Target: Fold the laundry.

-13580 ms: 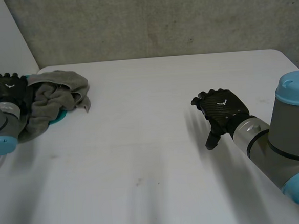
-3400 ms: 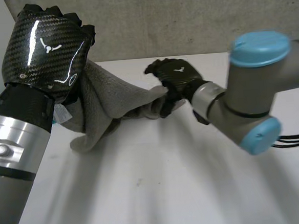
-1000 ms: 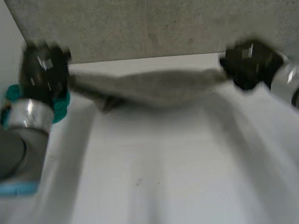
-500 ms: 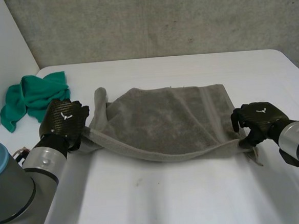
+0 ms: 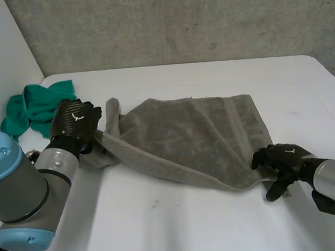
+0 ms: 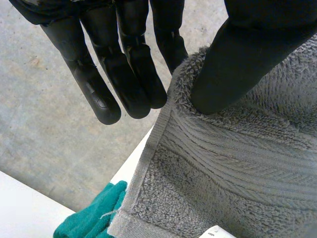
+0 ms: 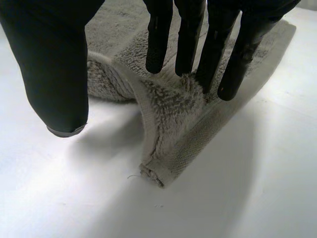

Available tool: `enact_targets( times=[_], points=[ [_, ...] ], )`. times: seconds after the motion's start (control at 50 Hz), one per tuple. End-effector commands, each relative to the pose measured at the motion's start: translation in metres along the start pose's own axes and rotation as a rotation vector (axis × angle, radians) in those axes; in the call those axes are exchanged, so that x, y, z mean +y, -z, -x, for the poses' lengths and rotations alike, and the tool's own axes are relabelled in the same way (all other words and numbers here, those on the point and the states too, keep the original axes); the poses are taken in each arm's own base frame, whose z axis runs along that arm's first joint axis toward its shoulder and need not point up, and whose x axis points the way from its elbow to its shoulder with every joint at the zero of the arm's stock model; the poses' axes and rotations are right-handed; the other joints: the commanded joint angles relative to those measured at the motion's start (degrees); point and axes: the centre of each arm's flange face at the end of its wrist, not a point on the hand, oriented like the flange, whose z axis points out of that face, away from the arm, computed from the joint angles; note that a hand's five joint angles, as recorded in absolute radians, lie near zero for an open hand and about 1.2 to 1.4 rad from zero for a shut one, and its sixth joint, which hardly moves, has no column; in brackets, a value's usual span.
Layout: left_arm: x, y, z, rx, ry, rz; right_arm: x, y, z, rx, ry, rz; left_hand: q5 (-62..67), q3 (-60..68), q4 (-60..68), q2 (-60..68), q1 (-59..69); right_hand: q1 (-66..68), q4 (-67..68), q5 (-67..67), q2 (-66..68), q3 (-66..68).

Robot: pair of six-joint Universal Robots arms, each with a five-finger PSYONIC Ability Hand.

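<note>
1. Here, a grey towel (image 5: 191,138) lies spread across the middle of the white counter (image 5: 180,228), its long sides running from the left arm's side to the right arm's side, with a hand at each near corner.
2. The left hand (image 5: 74,125) sits at the towel's left end, where the cloth is bunched and partly folded over itself. One corner of it stands up just beside the hand.
3. In the left wrist view, that hand holds the towel's edge. Its fingers (image 6: 124,74) stretch out straight, and the thumb (image 6: 242,59) presses against the towel's ribbed border.
4. The right hand (image 5: 282,157) is low over the towel's near right corner, close to the counter's front.
5. In the right wrist view, this hand grips nothing. Its straight fingertips (image 7: 225,82) touch the top of the raised corner, and the thumb stands apart from the cloth, over bare counter.
6. The towel's near edge curls up slightly between the two hands, while the rest lies fairly flat.
7. A crumpled green cloth (image 5: 37,109) lies at the counter's far left, just behind the left hand and apart from the towel.
</note>
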Motion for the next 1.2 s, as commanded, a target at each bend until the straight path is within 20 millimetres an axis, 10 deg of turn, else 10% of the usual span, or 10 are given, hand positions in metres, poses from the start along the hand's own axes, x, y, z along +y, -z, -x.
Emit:
enact_targets(
  times=[0.02, 0.12, 0.24, 0.38, 0.86, 1.02, 1.2],
  points=[
    [0.001, -0.002, -0.001, 0.003, 0.003, 0.004, -0.001, -0.016, -0.008, 0.041, 0.068, -0.102, 13.99, 11.54, 11.12, 11.12, 14.03, 40.95, 37.84, 38.01, 37.40, 38.02],
    [0.008, 0.005, -0.007, 0.033, 0.002, 0.044, -0.007, -0.025, -0.018, 0.093, 0.162, -0.120, 11.02, 8.56, 8.15, 8.14, 11.05, 52.99, 49.88, 50.05, 49.44, 50.06],
    [0.020, 0.027, -0.015, 0.118, 0.002, 0.166, -0.012, -0.021, -0.029, 0.177, 0.277, -0.103, -36.87, -39.32, -39.74, -39.74, -36.83, 52.99, 49.88, 50.05, 49.44, 50.06],
    [0.025, 0.040, -0.011, 0.171, 0.015, 0.231, -0.021, -0.010, -0.027, 0.200, 0.366, -0.123, -42.51, -44.96, -45.37, -45.38, -42.47, 52.99, 49.88, 50.05, 49.44, 50.06],
    [0.054, 0.030, 0.008, 0.219, 0.190, 0.312, -0.018, -0.010, -0.023, 0.186, 0.359, -0.118, -31.42, -33.87, -34.29, -34.29, -31.38, 52.99, 49.88, 50.05, 49.44, 50.06],
    [0.064, 0.031, 0.001, 0.244, 0.191, 0.355, -0.018, -0.009, -0.024, 0.192, 0.359, -0.114, 13.92, 11.47, 11.05, 11.05, 13.96, 52.99, 49.88, 50.05, 49.44, 50.06],
    [0.011, 0.057, 0.031, 0.180, 0.146, 0.256, -0.043, 0.040, -0.005, 0.134, 0.493, 0.000, 13.99, 11.54, 11.12, 11.12, 14.03, 52.99, 49.88, 50.05, 49.44, 50.06]
  ],
)
